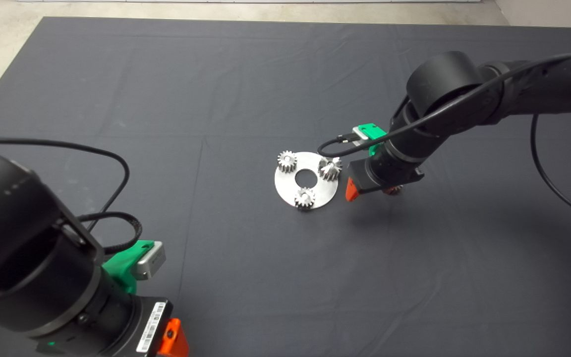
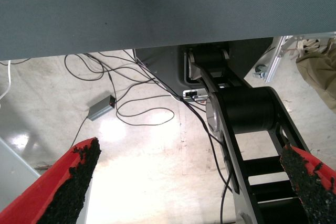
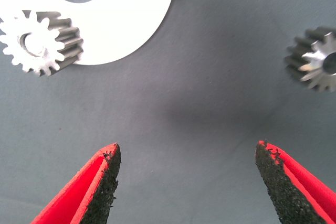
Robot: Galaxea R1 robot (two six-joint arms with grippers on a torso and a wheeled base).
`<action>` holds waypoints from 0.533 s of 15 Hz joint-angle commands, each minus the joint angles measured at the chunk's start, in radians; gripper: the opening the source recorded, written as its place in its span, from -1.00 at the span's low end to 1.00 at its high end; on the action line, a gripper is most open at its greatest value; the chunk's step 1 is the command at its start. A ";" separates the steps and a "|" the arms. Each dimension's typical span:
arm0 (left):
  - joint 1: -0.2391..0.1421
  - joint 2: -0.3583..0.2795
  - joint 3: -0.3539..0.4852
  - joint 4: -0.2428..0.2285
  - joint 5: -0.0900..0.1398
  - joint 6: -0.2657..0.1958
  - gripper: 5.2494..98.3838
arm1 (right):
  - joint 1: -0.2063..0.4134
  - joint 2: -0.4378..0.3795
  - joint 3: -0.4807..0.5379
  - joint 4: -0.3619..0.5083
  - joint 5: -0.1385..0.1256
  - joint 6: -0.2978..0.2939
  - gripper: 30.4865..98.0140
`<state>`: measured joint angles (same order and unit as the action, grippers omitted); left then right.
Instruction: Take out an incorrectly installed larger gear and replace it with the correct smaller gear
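Dark grey cloth, the mat, covers the bench nearly edge to edge, creased in faint lines; pale floor shows past its far edge. Near the middle of the mat lies a flat silver disc with a round hole at its centre. Three gears stand on it: the larger gear, shiny, with long flaring teeth, sits on the disc's rim towards the right edge of the bench, and two small matte pale gears occupy the other places.

Just off the disc on that same side, the right gripper hovers low over bare mat, its red fingers spread wide and holding nothing. The smaller gear, dark steel with glinting teeth, lies on the mat beside this gripper, apart from the disc; from above the arm hides most of it.

At the near left corner of the bench waits the left gripper, fingers likewise spread, its wrist camera showing floor, loose cables and a small grey box.
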<state>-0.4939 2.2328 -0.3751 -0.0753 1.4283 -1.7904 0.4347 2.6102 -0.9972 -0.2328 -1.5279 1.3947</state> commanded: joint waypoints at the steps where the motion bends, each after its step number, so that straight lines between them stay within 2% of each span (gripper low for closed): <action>1: -0.012 0.003 0.007 -0.011 0.001 0.003 0.78 | 0.030 0.031 0.065 -0.125 -0.107 -0.005 0.12; 4: -0.012 0.000 0.009 -0.009 0.000 0.005 0.78 | 0.019 0.032 0.105 -0.196 -0.107 -0.005 0.12; 8: -0.012 0.002 0.009 -0.009 -0.002 0.005 0.78 | 0.019 0.040 0.095 -0.206 -0.109 -0.006 0.12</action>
<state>-0.4940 2.2332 -0.3751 -0.0749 1.4283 -1.7904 0.4349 2.6377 -0.9187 -0.3683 -1.5309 1.3921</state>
